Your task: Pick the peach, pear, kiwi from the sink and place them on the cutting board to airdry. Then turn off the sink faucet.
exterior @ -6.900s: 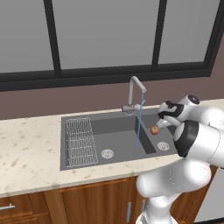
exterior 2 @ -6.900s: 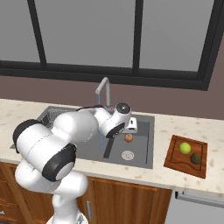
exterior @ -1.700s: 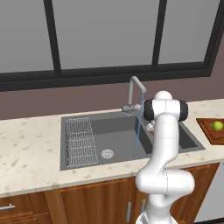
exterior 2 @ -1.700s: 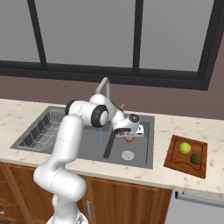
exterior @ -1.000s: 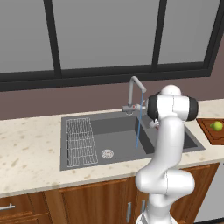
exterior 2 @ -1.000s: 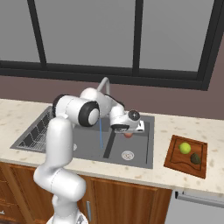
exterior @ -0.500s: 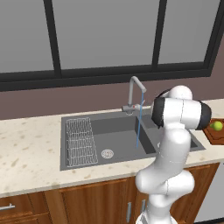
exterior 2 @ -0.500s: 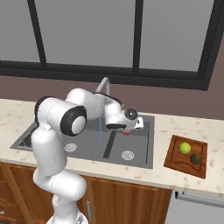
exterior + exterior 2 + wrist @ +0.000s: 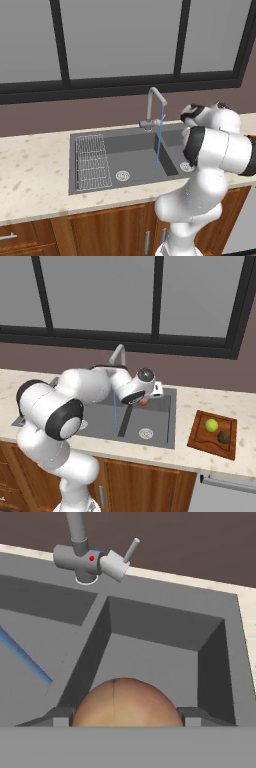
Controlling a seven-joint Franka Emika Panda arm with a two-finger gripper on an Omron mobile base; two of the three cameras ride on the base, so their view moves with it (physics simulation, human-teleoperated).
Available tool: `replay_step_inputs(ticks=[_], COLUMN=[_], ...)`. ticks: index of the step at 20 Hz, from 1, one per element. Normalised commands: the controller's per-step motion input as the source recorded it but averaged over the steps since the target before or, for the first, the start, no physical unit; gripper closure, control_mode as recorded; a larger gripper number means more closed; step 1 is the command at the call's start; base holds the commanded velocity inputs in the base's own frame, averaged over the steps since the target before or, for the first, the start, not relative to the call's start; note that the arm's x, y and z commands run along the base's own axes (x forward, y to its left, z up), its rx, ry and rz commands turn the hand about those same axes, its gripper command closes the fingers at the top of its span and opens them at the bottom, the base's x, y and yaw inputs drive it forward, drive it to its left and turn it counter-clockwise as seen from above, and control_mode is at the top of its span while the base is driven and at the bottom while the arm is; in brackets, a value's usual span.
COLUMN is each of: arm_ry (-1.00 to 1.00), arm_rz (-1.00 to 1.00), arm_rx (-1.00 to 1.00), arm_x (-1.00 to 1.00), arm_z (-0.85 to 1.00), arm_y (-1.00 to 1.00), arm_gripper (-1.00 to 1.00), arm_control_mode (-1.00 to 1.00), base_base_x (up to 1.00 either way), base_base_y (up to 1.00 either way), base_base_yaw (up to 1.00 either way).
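The reddish-orange peach [image 9: 125, 704] sits between my two dark fingertips [image 9: 59, 717], and my gripper [image 9: 125, 718] is shut on it. From the right base view the peach [image 9: 143, 402] hangs in my gripper [image 9: 145, 399] a little above the right basin of the dark grey sink [image 9: 171, 421]. The yellow-green pear [image 9: 211, 425] and the dark kiwi [image 9: 223, 437] lie on the reddish-brown cutting board [image 9: 200, 440] on the counter to the right. The silver sink faucet [image 9: 82, 559] stands behind the sink, and a thin blue stream [image 9: 158, 141] runs from it into the sink [image 9: 73, 167].
The faucet's short handle [image 9: 131, 548] points up and to the right at its base. A wire rack [image 9: 92, 161] sits at the left end of the sink. Round silver drains [image 9: 145, 432] sit in the basin floors. My own arm [image 9: 220, 150] blocks the right end of the counter.
The arm's elbow has swung outward while the hand stayed over the right basin with the peach in it. The faucet still runs.
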Motion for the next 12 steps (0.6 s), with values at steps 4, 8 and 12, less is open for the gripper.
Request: replay_step_inputs(ticks=[4,8,12], arm_ry=[0.00,-0.02,-0.01], arm_rz=[0.00,0.00,-0.06], arm_rx=[-0.02,-0.02,-0.03], arm_x=[-0.65,-0.71,-0.72], arm_z=[0.59,0.48,0.41], arm_y=[-0.23,-0.27,-0.23], arm_gripper=[1.00,1.00,1.00], arm_control_mode=[-1.00,-1.00,-1.00], base_base_x=[0.00,0.00,0.00], base_base_y=[0.00,0.00,0.00], base_base_yaw=[0.00,0.00,0.00])
